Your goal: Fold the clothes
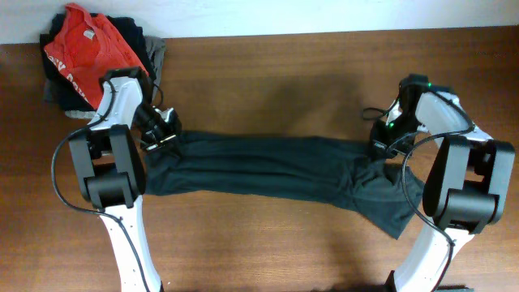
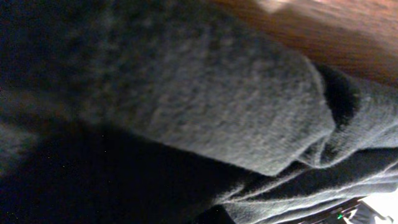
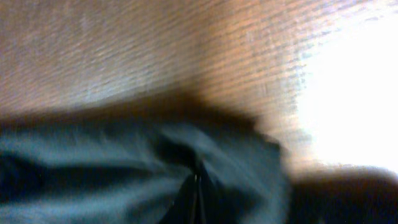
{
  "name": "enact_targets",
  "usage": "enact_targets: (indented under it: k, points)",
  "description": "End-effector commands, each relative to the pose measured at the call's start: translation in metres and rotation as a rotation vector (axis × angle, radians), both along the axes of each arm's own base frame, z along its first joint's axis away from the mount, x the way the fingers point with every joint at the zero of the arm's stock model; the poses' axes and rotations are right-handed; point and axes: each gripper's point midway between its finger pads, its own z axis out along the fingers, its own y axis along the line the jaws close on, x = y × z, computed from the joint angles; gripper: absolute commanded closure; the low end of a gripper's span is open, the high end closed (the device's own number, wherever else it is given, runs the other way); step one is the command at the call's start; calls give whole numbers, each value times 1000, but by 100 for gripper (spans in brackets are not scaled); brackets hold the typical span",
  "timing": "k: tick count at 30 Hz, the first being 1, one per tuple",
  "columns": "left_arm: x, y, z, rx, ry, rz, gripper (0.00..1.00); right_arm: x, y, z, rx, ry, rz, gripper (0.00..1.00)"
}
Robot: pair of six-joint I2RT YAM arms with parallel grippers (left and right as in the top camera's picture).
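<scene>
Closest to the overhead camera stand the two arms, one at each end of the bench (image 1: 284,73). At far left we see a red T-shirt (image 1: 85,49) atop a dark pile in the back corner. Just to its right, the left tool (image 1: 162,130) is pinched shut on the left end of the clothes (image 1: 268,166), which lie stretched flat across the bench's middle. Near their right end, the right tool (image 1: 388,139) is likewise closed on a gathered fold.
</scene>
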Motion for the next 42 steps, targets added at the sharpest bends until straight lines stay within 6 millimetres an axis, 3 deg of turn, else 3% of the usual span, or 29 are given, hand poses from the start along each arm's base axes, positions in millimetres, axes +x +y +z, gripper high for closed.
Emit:
enact_targets:
  k: [1,7,9,12,20,25,33,42]
  points:
    - [-10,35,-30,125,65,0,99,27,-8,45,-22,-83,-9,96]
    - [-10,36,-30,127,66,7,99,24,-10,128,-56,-119,32,96]
    - [-8,36,-30,128,61,10,99,12,-4,141,-53,-103,42,96]
    - [-6,37,-31,129,52,11,99,-12,9,141,-32,-15,89,96]
    - [-7,36,-31,129,54,10,99,-46,71,99,141,133,160,96]
    - [-7,36,-31,128,56,10,99,-59,84,60,161,161,178,96]
    - [-8,36,-30,128,61,9,99,-91,60,22,179,256,58,96]
    - [-8,36,-30,128,60,9,99,-105,22,-13,197,235,-94,96]
